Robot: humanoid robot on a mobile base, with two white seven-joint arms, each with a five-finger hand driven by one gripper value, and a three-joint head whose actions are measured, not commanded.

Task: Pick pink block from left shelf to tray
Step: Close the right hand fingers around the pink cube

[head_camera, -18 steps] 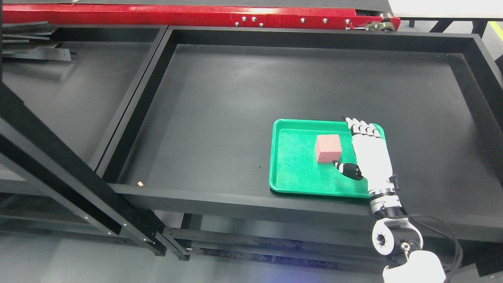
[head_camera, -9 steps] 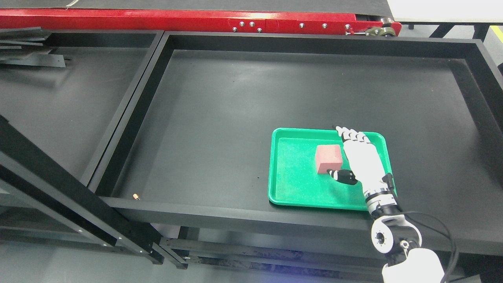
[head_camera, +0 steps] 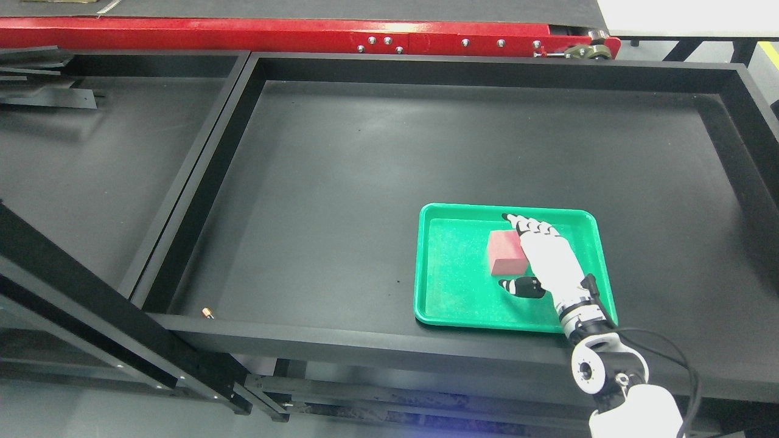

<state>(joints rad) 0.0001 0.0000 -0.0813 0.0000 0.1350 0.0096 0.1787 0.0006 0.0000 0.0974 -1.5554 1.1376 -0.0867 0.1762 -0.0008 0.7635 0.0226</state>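
Right hand (head_camera: 543, 258) released, fingers (head_camera: 534, 227) extended over pink block (head_camera: 504, 253), thumb (head_camera: 521, 286) splayed toward tray's near edge. We can't tell whether fingers touch block. Block sits in green tray (head_camera: 453, 292), near tray's centre; its right side hidden behind hand. We see no clear long axis; edges roughly parallel tray rim.

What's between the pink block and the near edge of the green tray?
In the head view, the right hand's black thumb sits just in front of the pink block. Beyond it, only bare green tray floor up to the near rim.
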